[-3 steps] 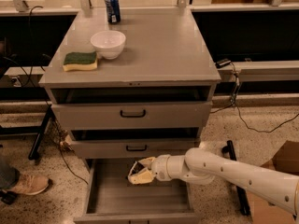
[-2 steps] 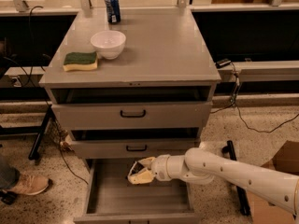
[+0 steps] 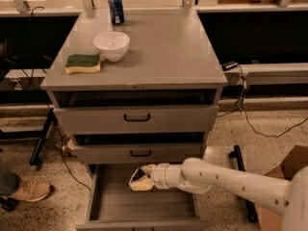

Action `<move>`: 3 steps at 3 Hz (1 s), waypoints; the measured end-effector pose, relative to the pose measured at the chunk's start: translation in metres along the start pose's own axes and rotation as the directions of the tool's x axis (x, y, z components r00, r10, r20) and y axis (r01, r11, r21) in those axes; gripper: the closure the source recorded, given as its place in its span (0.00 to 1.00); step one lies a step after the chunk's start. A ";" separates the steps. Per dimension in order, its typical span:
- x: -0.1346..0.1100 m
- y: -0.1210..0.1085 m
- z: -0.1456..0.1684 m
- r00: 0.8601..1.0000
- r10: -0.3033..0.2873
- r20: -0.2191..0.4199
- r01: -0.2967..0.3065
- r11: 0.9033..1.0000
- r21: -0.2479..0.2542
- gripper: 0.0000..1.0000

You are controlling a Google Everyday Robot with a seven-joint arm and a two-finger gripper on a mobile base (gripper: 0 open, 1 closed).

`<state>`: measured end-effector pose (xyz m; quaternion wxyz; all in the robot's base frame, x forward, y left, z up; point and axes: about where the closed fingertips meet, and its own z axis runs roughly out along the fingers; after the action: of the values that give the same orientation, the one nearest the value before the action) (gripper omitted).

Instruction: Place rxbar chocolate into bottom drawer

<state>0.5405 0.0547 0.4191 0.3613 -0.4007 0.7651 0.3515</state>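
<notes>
— Grey bottom drawer [image 3: 144, 207] is pulled open. Where's the gripper [image 3: 135, 179]?
— Just above the drawer floor near the back, its fingers clamped on the dark chocolate bar [image 3: 141, 180].

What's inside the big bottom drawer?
The end effector is inside the bottom drawer, over its grey floor. The back is hidden under the middle drawer. The rxbar chocolate is held in the end effector, which partly covers it.

Dim warm light from above, pale pincer [image 3: 136, 181] bright over shadowed bottom drawer [image 3: 144, 205]
</notes>
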 end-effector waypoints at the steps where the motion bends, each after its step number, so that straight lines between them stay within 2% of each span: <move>1: 0.015 -0.012 0.033 1.000 -0.020 -0.014 0.020 1.000 -0.004 1.00; 2: 0.039 -0.022 0.068 0.999 -0.027 -0.045 0.026 0.999 -0.018 1.00; 3: 0.068 -0.028 0.106 0.995 -0.021 -0.097 0.017 0.999 -0.038 0.73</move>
<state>0.5655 0.1055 0.3036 0.3194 -0.4314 0.7711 0.3424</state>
